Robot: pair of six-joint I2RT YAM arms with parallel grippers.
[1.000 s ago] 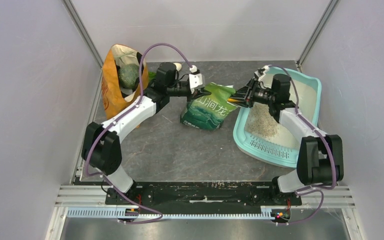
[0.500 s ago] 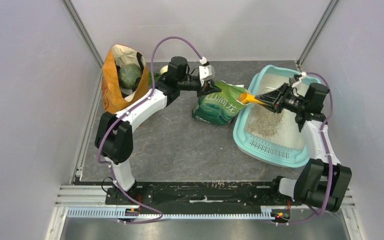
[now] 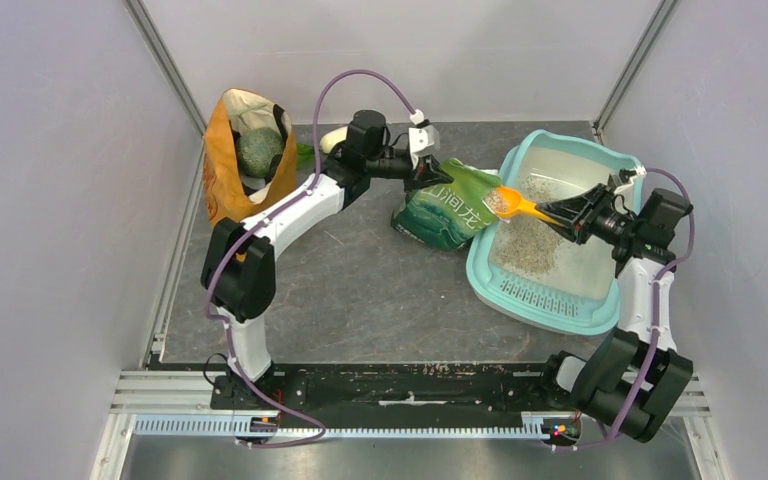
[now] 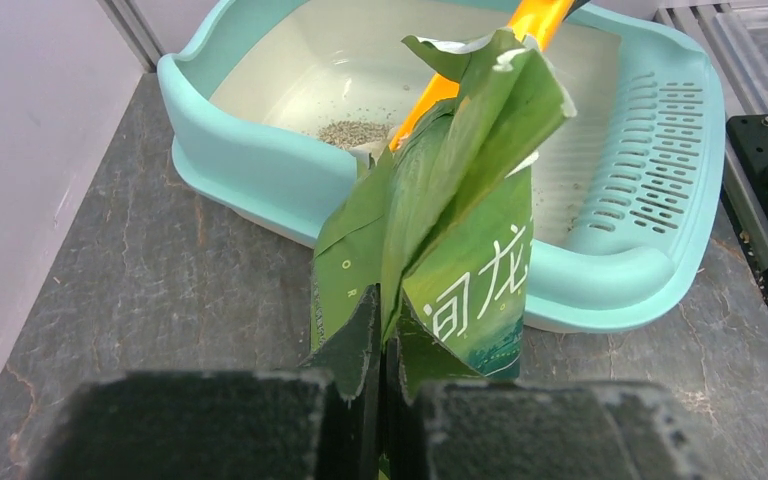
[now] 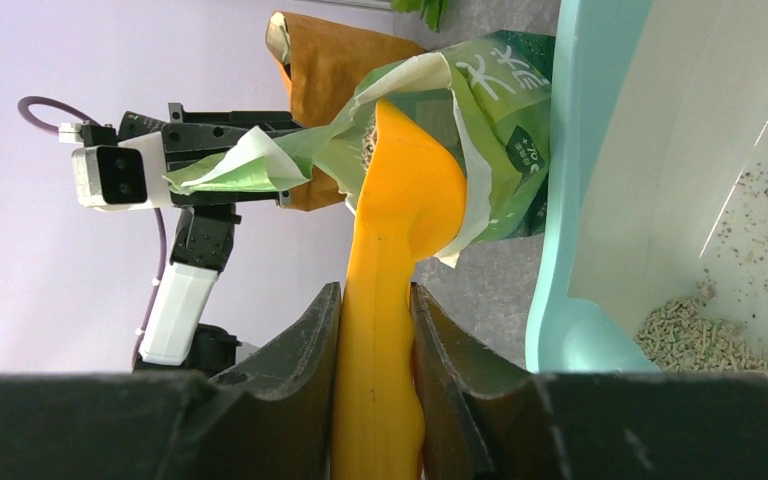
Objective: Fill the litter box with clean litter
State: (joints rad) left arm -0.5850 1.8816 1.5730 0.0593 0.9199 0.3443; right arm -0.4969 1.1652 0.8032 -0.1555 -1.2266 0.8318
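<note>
On the grey surface (image 3: 360, 290), your litter box (image 3: 560, 305) holds sparse litter (image 3: 530, 245). Left tool (image 3: 430, 178) pinches the green bag (image 3: 450, 208), right tool (image 3: 552, 211) clamps the loaded scoop (image 3: 508, 202). Most filling remains.

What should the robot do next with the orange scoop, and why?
Probably the right claw should swing the loaded scoop over the litter box floor and tip it: it sits by the green bag's mouth, and litter covers only part.

An orange-tan cloth bag (image 3: 226, 170) stands at upper left, with a round green lump (image 3: 257, 150) inside. At upper centre sits a green printed plastic bag (image 3: 447, 208), and an orange plastic scoop (image 3: 513, 204) is at its right edge.
</note>
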